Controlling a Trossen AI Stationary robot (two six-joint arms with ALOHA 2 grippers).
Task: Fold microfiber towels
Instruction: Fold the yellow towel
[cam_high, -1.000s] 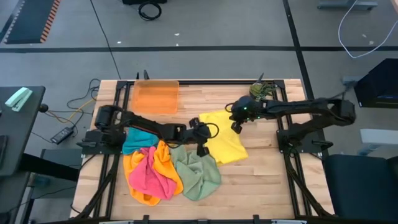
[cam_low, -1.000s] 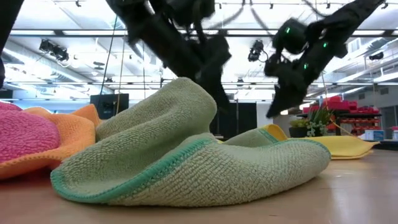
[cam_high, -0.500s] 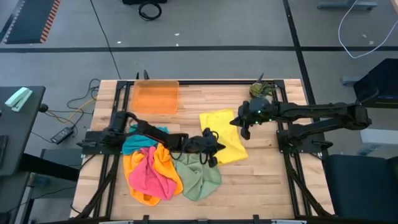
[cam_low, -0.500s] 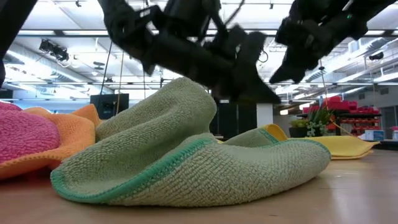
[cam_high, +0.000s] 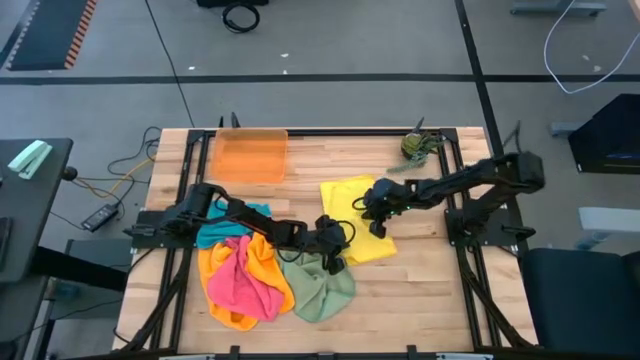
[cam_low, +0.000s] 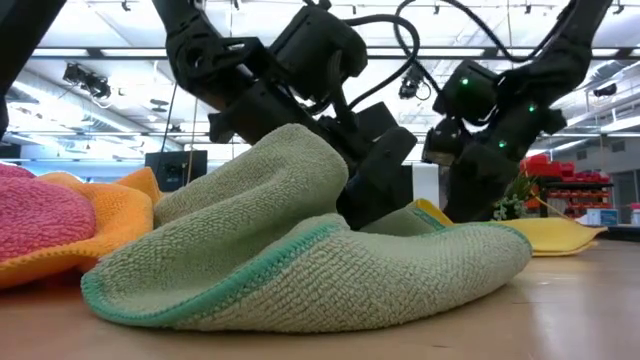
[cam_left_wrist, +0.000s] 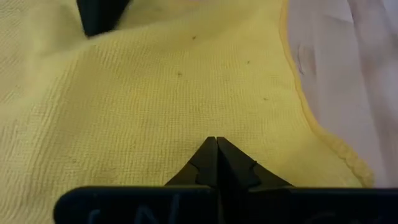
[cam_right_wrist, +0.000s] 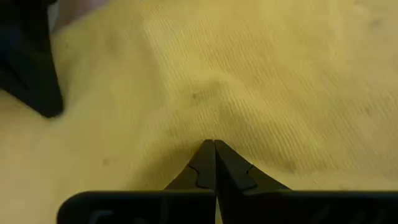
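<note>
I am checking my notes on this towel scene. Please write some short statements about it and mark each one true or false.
1. Both pincers are shut, down on the yellow towel. True: left pincer, right pincer.
2. The orange tray holds a folded towel. False: nothing shows in it.
3. The green towel lies crumpled in front in the low view. True.
4. The pink towel is spread flat, alone. False: it is bunched with the orange towel.
</note>
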